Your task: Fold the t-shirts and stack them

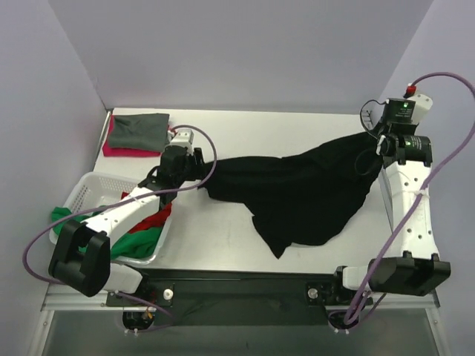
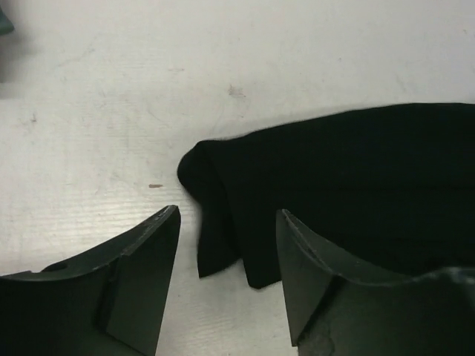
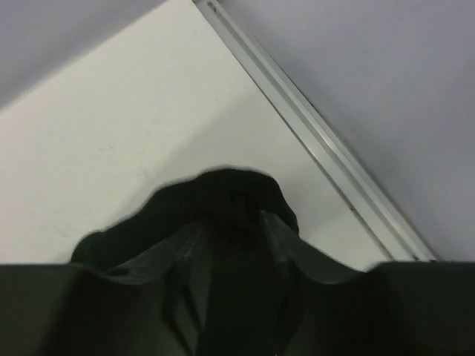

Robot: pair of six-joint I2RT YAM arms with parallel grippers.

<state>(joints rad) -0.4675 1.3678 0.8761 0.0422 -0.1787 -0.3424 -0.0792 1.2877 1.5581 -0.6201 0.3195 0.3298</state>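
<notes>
A large black t-shirt (image 1: 312, 189) lies spread across the middle of the white table. My right gripper (image 1: 377, 142) is shut on its right end and holds that end lifted; the bunched black cloth (image 3: 234, 200) fills the space between its fingers. My left gripper (image 1: 194, 172) is open well above the table at the shirt's left corner (image 2: 223, 222), which lies between its fingers (image 2: 148, 267) without being pinched. A folded grey-green shirt (image 1: 141, 130) rests on a pink-red one (image 1: 119, 150) at the back left. Green (image 1: 137, 245) and red (image 1: 157, 219) shirts lie in the basket.
A white perforated plastic basket (image 1: 93, 189) stands at the front left under my left arm, green cloth (image 1: 63, 215) hanging over its rim. Purple walls close the back and both sides. A metal rail (image 3: 319, 133) edges the table on the right.
</notes>
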